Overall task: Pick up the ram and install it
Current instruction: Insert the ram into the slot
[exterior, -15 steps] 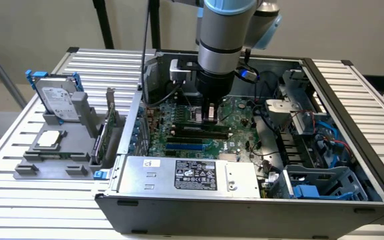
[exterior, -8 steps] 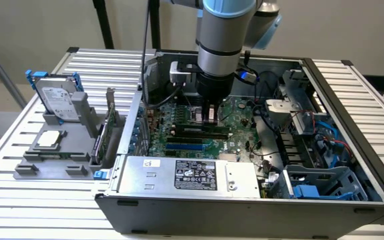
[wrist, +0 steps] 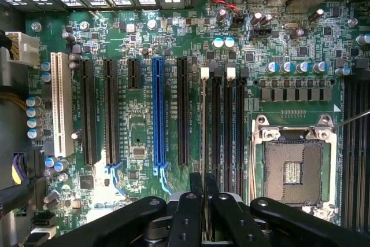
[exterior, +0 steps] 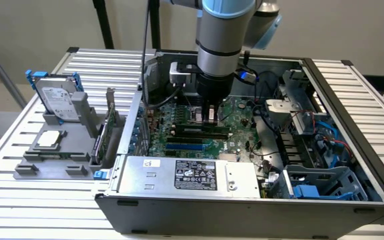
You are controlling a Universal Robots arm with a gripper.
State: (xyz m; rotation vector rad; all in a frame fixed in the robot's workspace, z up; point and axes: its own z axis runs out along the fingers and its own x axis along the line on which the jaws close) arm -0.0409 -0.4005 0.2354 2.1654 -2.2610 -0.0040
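Note:
My gripper [exterior: 210, 119] reaches down inside the open computer case [exterior: 352, 100], just above the motherboard [exterior: 178, 140]. In the wrist view the gripper [wrist: 203, 192] is shut on the ram [wrist: 203, 131], which I see edge-on as a thin pale line between the black fingers [wrist: 188, 201]. The ram runs along the first memory slot, in line with its white latch [wrist: 204, 73]. The neighbouring black memory slots [wrist: 222, 125] are bare. Whether the ram touches its slot or hangs above it cannot be told.
An open processor socket [wrist: 292, 166] lies beside the memory slots, a blue expansion slot [wrist: 157, 114] on the other side. Outside the case, at the exterior view's left, a grey fixture [exterior: 52, 165] holds a hard drive [exterior: 57, 102], a silver processor chip [exterior: 50, 140] and an upright green card [exterior: 102, 135]. The power supply [exterior: 185, 175] sits at the front.

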